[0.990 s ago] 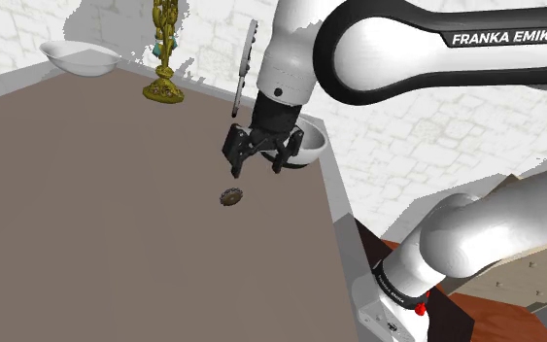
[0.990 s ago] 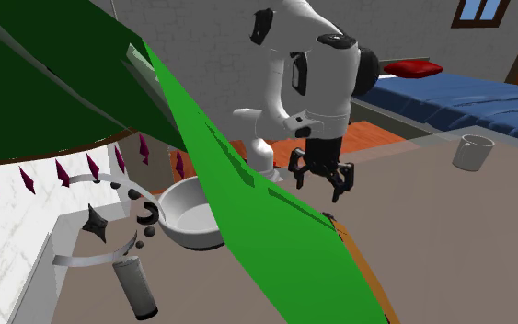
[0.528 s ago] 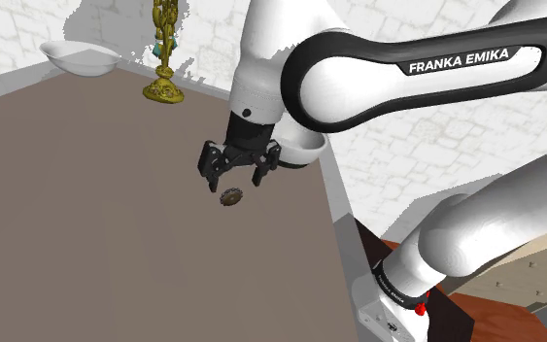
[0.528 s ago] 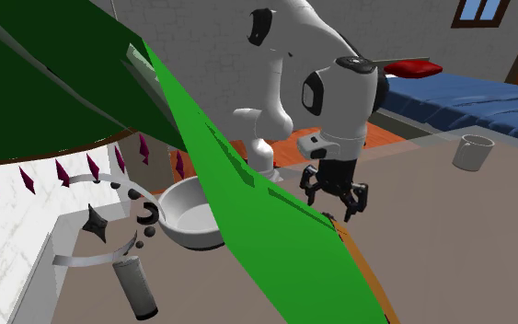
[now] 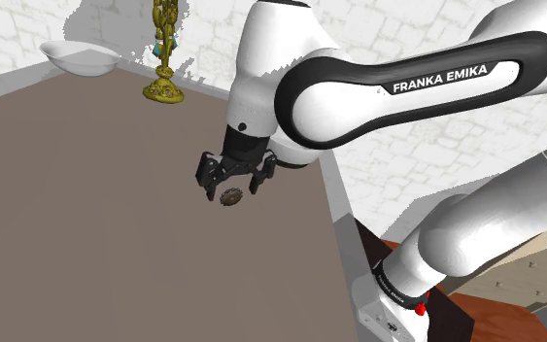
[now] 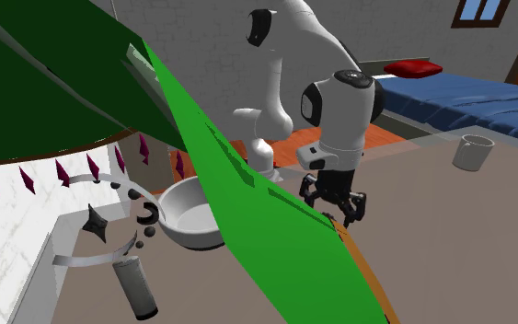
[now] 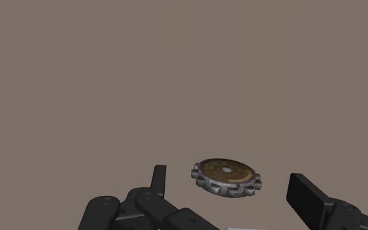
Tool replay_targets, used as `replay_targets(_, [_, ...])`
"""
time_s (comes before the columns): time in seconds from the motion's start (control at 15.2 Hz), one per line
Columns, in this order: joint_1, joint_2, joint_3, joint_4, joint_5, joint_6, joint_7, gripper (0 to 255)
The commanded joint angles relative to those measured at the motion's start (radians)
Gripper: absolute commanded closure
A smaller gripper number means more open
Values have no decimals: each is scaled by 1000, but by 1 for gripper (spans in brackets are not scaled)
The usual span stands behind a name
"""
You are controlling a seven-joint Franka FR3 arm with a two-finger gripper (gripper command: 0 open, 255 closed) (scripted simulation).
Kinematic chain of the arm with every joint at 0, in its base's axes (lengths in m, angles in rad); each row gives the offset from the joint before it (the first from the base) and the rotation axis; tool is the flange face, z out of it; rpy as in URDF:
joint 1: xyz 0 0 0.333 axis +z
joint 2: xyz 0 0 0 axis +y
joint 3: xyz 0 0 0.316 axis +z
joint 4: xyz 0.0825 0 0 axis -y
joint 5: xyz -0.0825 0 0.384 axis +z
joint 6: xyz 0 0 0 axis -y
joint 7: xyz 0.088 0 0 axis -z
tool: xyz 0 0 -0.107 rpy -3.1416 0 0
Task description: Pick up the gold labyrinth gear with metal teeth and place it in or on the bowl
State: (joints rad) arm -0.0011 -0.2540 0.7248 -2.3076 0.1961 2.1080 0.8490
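Jaws spread wide, the gripper (image 5: 230, 182) hangs over the gold gear (image 7: 226, 177), which lies flat on the table (image 5: 86, 223) between them.

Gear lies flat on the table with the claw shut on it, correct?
Not shut. The wrist view shows the claw open, one finger on each side of the gear and neither touching it. The gear does lie flat on the table.
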Motion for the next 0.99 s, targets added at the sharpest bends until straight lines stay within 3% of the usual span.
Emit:
replay_targets(0.0, [0, 0, 0, 0, 0, 1, 0, 0])
replay_targets(0.13, [0, 0, 0, 0, 0, 1, 0, 0])
replay_targets(0.2, [0, 0, 0, 0, 0, 1, 0, 255])
replay_targets(0.92, [1, -13, -7, 17, 5, -28, -5, 255])
